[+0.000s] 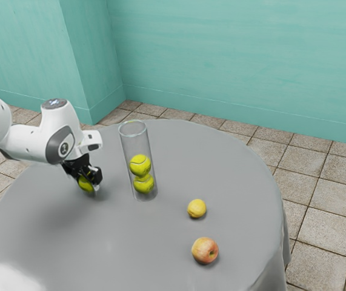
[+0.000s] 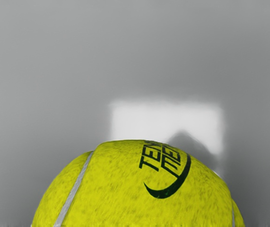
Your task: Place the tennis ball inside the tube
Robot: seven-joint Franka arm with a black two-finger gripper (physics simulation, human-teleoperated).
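Ok so we see the tennis ball right at the tool, can't tell if it's gripped, and we'd probably lift before crossing toward the exterior view's right to the tube.

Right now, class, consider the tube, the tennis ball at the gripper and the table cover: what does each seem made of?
Tube: glossy clear plastic, possibly glass; the balls inside show through.
Tennis ball: likely matte felt; its yellow surface looks finely fuzzy and mottled.
Table cover: perhaps smooth fabric or vinyl with a sheen; it hangs in folds and catches highlights.
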